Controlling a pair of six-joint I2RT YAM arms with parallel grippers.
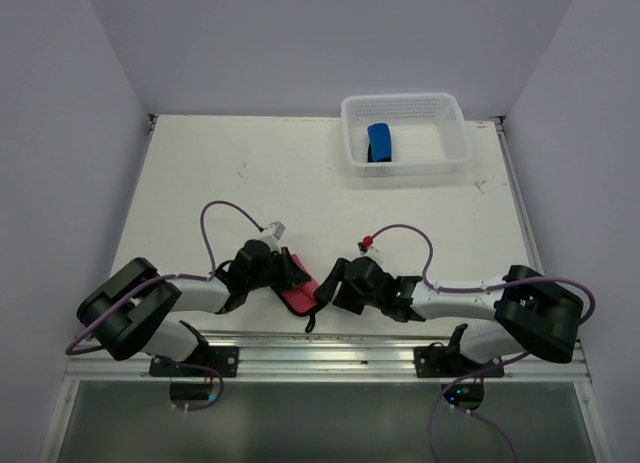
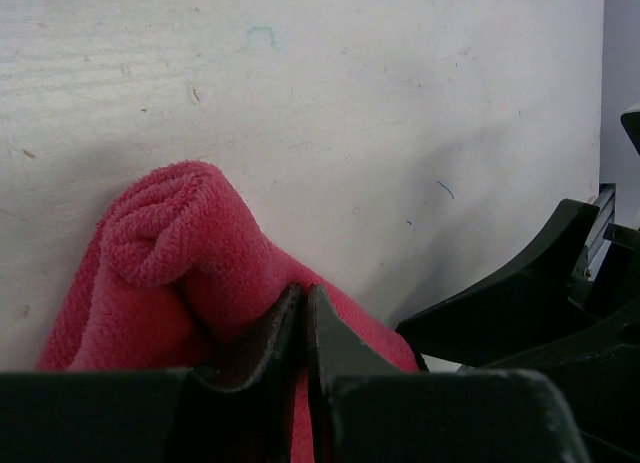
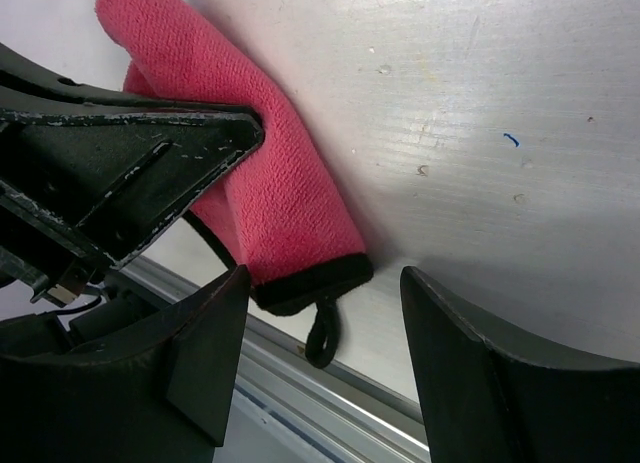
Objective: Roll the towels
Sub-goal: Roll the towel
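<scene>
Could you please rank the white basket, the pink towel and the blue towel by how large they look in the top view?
1. white basket
2. pink towel, though partly hidden
3. blue towel, lying inside the basket

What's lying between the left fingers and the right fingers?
The pink towel, partly rolled: the left fingers pinch it, the right fingers stand open at its end. The top view shows it between them.
</scene>
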